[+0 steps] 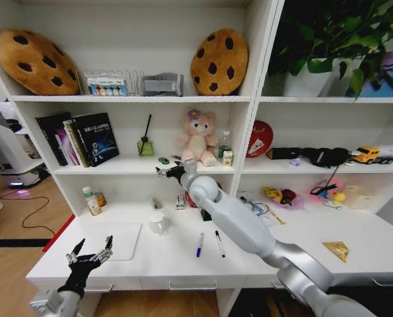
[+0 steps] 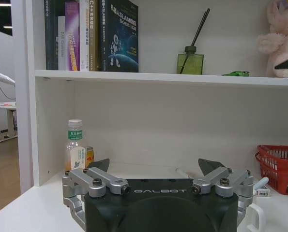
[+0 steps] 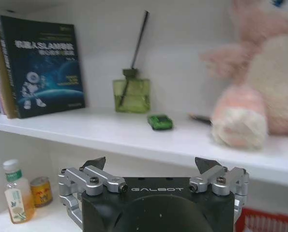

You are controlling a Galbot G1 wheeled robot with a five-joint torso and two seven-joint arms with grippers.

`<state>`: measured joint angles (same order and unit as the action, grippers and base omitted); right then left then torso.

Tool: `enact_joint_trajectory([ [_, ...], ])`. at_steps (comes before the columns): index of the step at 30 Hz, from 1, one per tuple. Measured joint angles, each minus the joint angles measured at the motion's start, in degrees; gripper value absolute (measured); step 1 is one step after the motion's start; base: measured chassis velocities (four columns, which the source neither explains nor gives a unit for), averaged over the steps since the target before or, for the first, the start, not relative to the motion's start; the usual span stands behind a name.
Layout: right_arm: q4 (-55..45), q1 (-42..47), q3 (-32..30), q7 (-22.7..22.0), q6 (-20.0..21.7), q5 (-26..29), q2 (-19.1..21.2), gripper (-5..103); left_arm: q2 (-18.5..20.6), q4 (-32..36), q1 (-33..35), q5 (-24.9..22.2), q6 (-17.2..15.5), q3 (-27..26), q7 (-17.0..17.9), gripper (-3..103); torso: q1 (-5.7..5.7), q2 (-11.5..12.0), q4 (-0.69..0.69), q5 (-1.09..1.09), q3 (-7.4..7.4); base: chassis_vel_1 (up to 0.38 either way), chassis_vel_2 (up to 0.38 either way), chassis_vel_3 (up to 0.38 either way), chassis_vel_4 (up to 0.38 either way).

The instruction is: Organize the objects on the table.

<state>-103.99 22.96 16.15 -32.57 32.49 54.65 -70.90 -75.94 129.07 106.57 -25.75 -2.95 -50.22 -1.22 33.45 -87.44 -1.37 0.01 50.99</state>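
Observation:
A tiny green toy car (image 3: 160, 122) sits on the middle shelf between a green diffuser bottle (image 3: 131, 95) and the pink plush bear (image 3: 252, 92). My right gripper (image 3: 149, 164) hangs open and empty just in front of the shelf edge, a little short of the car (image 1: 164, 160). In the head view the right gripper (image 1: 170, 172) reaches up from the lower right. On the table (image 1: 302, 247) lie a blue pen (image 1: 199, 244), a black pen (image 1: 220, 243) and a flat white board (image 1: 117, 239). My left gripper (image 1: 90, 254) is open at the table's front left corner, holding nothing.
Books (image 1: 84, 137) stand at the shelf's left end. A white mug (image 1: 158, 222), a bottle (image 1: 89, 201), a small orange can (image 1: 101, 199) and a red basket (image 2: 279, 166) sit at the back of the table. Cookie cushions (image 1: 218, 61) lean on the top shelf.

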Motion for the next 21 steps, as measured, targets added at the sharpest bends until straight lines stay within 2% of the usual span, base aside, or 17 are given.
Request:
enact_joint_trajectory([
  [1, 0.0, 0.0, 0.0, 0.0, 0.0, 0.0, 0.0, 100, 0.0, 0.0, 0.0, 0.0, 0.0, 0.0, 0.0, 100, 0.0, 0.0, 0.0, 0.0, 0.0, 0.0, 0.0, 0.0, 0.0],
  [3, -2.0, 4.3, -1.6, -4.3, -0.1, 0.6, 1.0, 100, 0.0, 0.0, 0.0, 0.0, 0.0, 0.0, 0.0, 100, 0.0, 0.0, -0.01, 0.0, 0.0, 0.0, 0.0, 0.0, 0.0],
  [4, -2.0, 4.3, -1.6, -4.3, -0.1, 0.6, 1.0, 100, 0.0, 0.0, 0.0, 0.0, 0.0, 0.0, 0.0, 100, 0.0, 0.0, -0.01, 0.0, 0.0, 0.0, 0.0, 0.0, 0.0],
  [6, -2.6, 8.9, -3.2, -8.7, -0.3, 1.1, 1.5, 100, 0.0, 0.0, 0.0, 0.0, 0.0, 0.0, 0.0, 100, 0.0, 0.0, -0.01, 0.0, 0.0, 0.0, 0.0, 0.0, 0.0],
  [7, -2.6, 8.9, -3.2, -8.7, -0.3, 1.1, 1.5, 100, 0.0, 0.0, 0.0, 0.0, 0.0, 0.0, 0.0, 100, 0.0, 0.0, -0.01, 0.0, 0.0, 0.0, 0.0, 0.0, 0.0],
  [9, -3.0, 13.4, -4.7, -12.9, -1.1, 1.2, 1.5, 100, 0.0, 0.0, 0.0, 0.0, 0.0, 0.0, 0.0, 100, 0.0, 0.0, 0.0, 0.0, 0.0, 0.0, 0.0, 0.0, 0.0],
  [10, -3.0, 13.4, -4.7, -12.9, -1.1, 1.2, 1.5, 100, 0.0, 0.0, 0.0, 0.0, 0.0, 0.0, 0.0, 100, 0.0, 0.0, 0.0, 0.0, 0.0, 0.0, 0.0, 0.0, 0.0],
  [12, -3.3, 17.7, -5.1, -17.2, -2.3, 1.2, 0.6, 100, 0.0, 0.0, 0.0, 0.0, 0.0, 0.0, 0.0, 100, 0.0, 0.0, 0.0, -0.01, 0.0, 0.0, 0.0, 0.0, 0.0],
  [13, -3.3, 17.7, -5.1, -17.2, -2.3, 1.2, 0.6, 100, 0.0, 0.0, 0.0, 0.0, 0.0, 0.0, 0.0, 100, 0.0, 0.0, 0.0, -0.01, 0.0, 0.0, 0.0, 0.0, 0.0],
  [16, -3.2, 24.5, -5.6, -21.5, -3.6, 1.1, -1.1, 100, 0.0, 0.0, 0.0, 0.0, 0.0, 0.0, 0.0, 100, 0.0, 0.0, 0.01, -0.01, 0.0, 0.0, 0.0, 0.0, 0.0],
  [21, -3.0, 30.3, -7.1, -21.0, -4.6, -1.9, -1.4, 100, 0.0, 0.0, 0.0, 0.0, 0.0, 0.0, 0.0, 100, 0.0, 0.0, -0.01, -0.01, 0.0, 0.0, 0.0, 0.0, 0.0],
])
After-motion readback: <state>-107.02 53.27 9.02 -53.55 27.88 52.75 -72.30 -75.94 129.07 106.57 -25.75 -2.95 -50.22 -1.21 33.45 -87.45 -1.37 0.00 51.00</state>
